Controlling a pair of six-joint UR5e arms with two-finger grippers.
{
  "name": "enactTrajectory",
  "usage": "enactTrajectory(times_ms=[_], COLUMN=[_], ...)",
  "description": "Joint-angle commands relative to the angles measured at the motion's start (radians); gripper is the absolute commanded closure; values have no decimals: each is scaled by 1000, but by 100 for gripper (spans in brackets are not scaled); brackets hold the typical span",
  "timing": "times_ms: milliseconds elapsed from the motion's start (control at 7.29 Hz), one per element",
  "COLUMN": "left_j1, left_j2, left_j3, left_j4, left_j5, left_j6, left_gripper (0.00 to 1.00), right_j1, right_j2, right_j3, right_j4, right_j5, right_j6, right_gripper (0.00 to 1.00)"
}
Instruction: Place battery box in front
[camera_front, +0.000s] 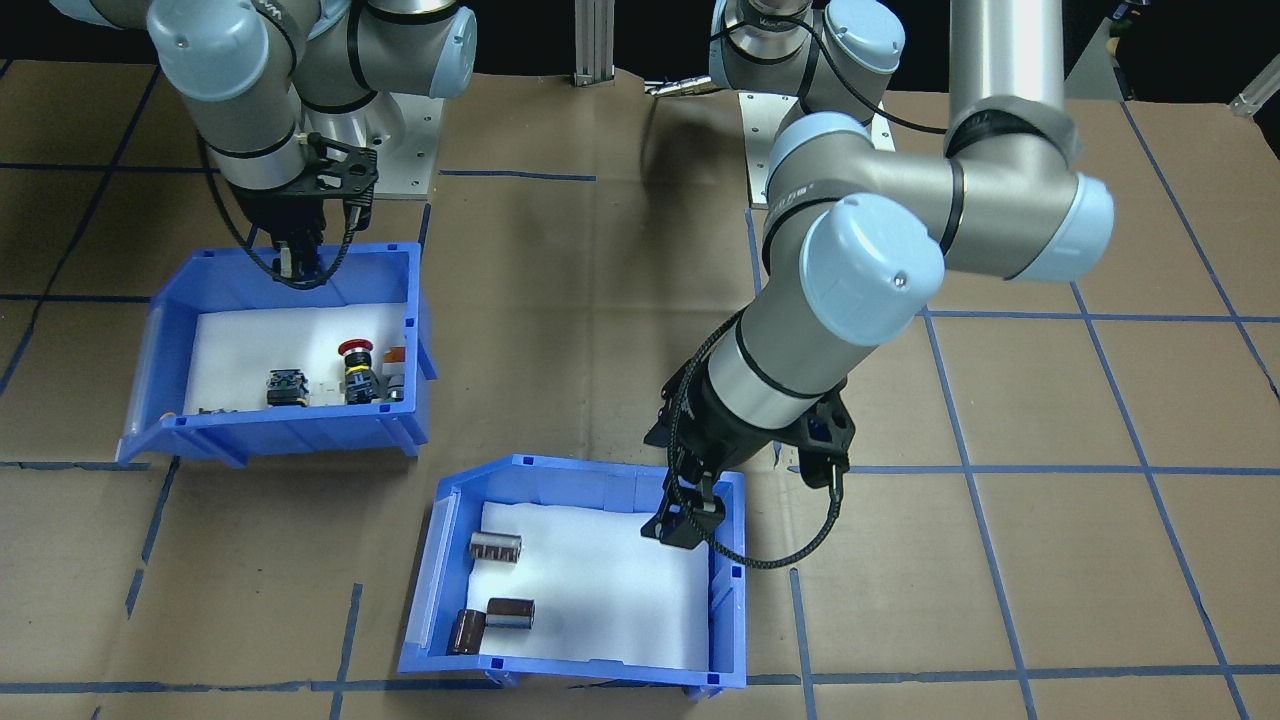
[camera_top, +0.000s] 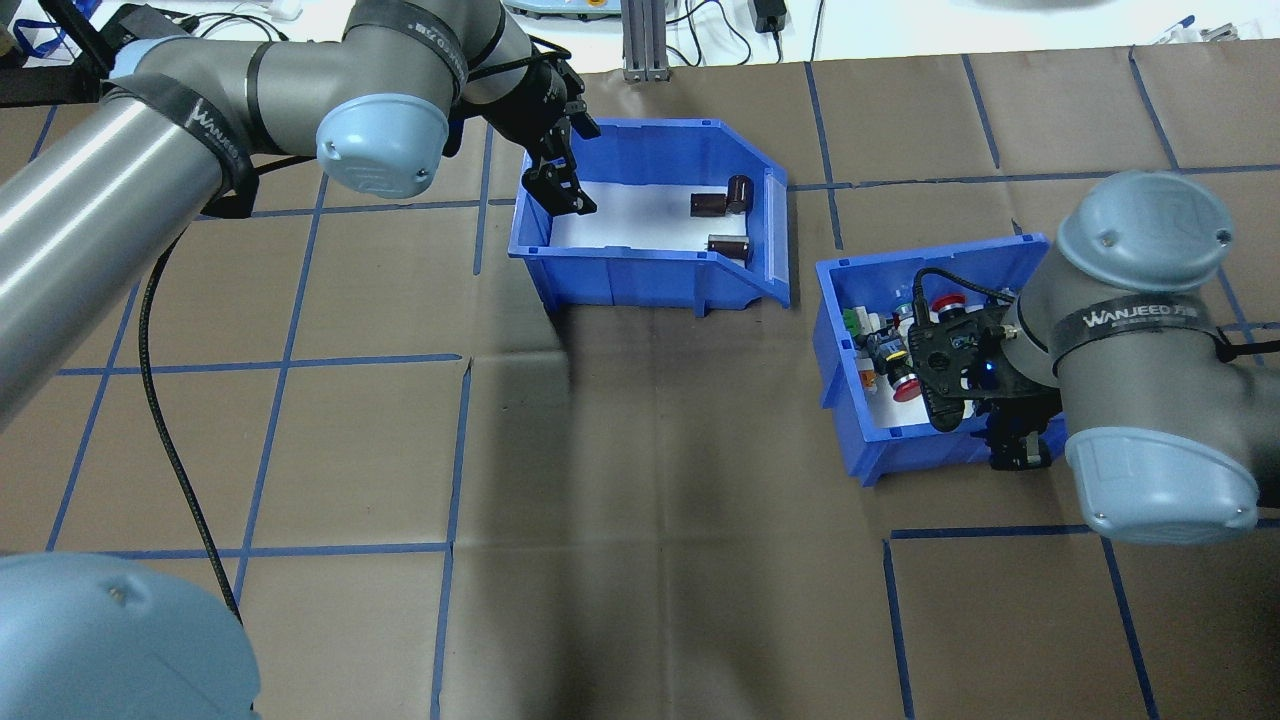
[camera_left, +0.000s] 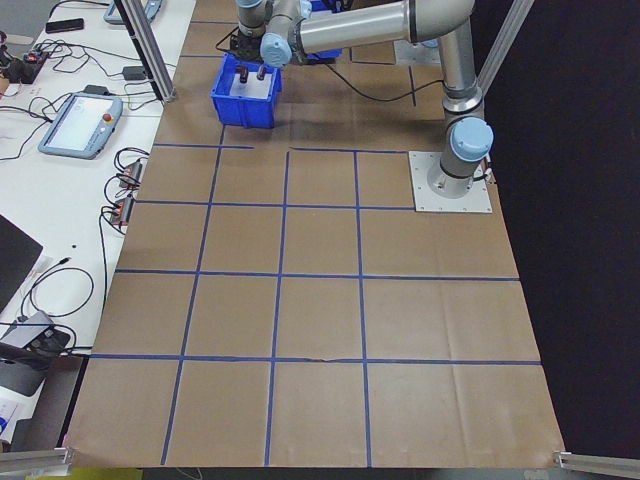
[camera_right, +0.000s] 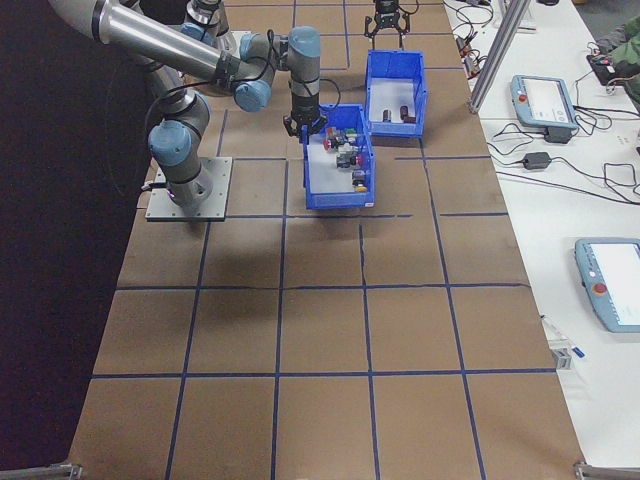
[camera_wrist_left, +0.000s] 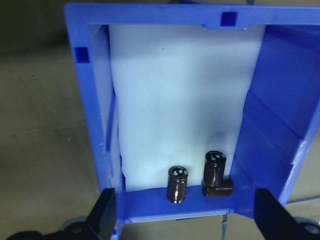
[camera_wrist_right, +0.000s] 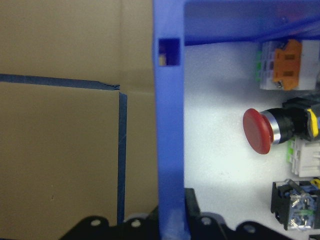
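The battery box (camera_front: 583, 478) is a blue bin with white foam and three dark cells (camera_front: 495, 547) near its sloped front. It also shows in the overhead view as the battery box (camera_top: 640, 268) and in the left wrist view as the battery box (camera_wrist_left: 90, 115). My left gripper (camera_front: 688, 522) hangs open at the box's back wall, away from the cells, with nothing between its fingers (camera_wrist_left: 106, 212). My right gripper (camera_front: 296, 262) sits on a long side wall of the other blue bin (camera_front: 300, 430), which holds push-button switches. In the right wrist view that wall (camera_wrist_right: 170, 125) runs between the closed fingers.
Brown paper with a blue tape grid covers the table (camera_top: 640, 500). The two bins stand about a hand's width apart. Both arm bases (camera_front: 400, 130) are bolted at the robot's side. Teach pendants (camera_right: 545, 100) and cables lie on the white bench beyond the table's edge.
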Motion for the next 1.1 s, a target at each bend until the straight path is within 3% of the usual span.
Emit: enactTrajectory(times_ms=[0,549,824,961], left_j1=[6,25,106,133], left_j2=[93,304,401,418], left_j3=[-2,-29,-31,-45], left_j4=[-167,-475,-600,-600], left_j5=[135,282,284,284], left_j6=[326,921,1419,1576], left_gripper=[4,2,1,1], right_j1=[87,370,464,510], right_j2=[-41,-32,-15,20], right_j3=[46,44,41,40], right_j4=[2,-15,-61,-105], right_j5=[2,1,2,2], right_j6=[95,414,517,572], right_gripper=[93,93,93,93])
